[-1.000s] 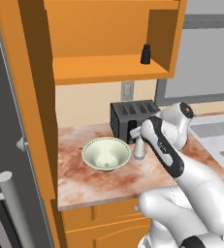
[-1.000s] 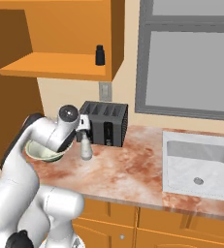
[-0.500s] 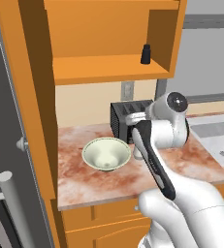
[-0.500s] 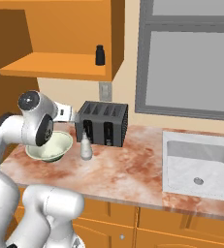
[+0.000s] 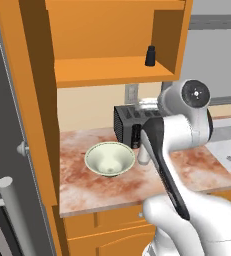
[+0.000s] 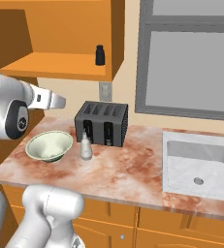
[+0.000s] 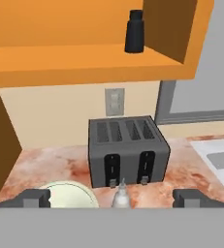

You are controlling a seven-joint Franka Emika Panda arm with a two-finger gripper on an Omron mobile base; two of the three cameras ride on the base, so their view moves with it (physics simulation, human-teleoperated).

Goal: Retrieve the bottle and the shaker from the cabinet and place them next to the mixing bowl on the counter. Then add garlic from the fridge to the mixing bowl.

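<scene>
Pincer (image 7: 111,198) stands wide open, holding nothing, low in the frame; bottle (image 7: 120,195) stands between its tips, beside the mixing bowl (image 7: 67,194); shaker (image 7: 134,31) upper center.

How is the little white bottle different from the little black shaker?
The bottle is pale white, while the shaker is black. The bottle stands down on the counter, between the mixing bowl and the toaster; the shaker stands up on the cabinet shelf. The bottle narrows to a thin neck; the shaker looks straighter and stubbier. Both are small and upright.
</scene>
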